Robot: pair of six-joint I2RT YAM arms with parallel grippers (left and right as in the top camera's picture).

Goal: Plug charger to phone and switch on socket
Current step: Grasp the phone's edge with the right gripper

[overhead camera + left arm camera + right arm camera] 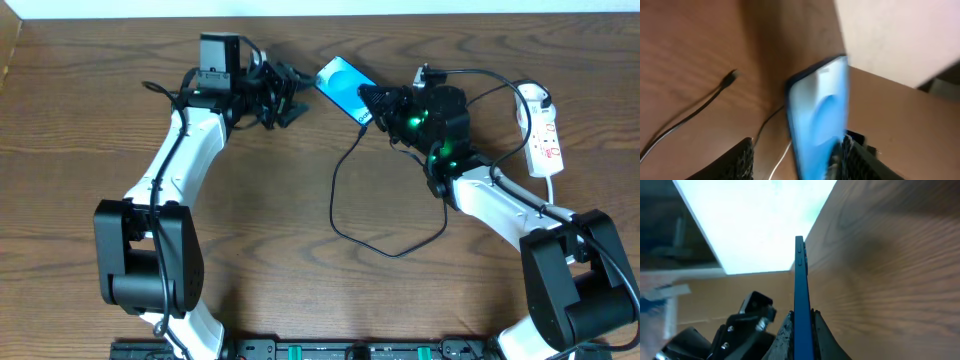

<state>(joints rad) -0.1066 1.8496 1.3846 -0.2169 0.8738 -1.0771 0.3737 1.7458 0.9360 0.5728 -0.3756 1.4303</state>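
Showing its blue screen, the phone (341,82) was gripped across its faces at one end by the right tool (369,102), near the far edge of the table (290,280). It was judged stiff, smooth and apt to slip, with fragile glass, so a firm hold clear of the port was called for. The left tool (296,102) was part open just beside its other end, with nothing gripped. The charger (334,200), judged limp and light, was looped on the table and best taken just behind its connector tip (731,76). The socket (545,135) was set well apart, on the right.
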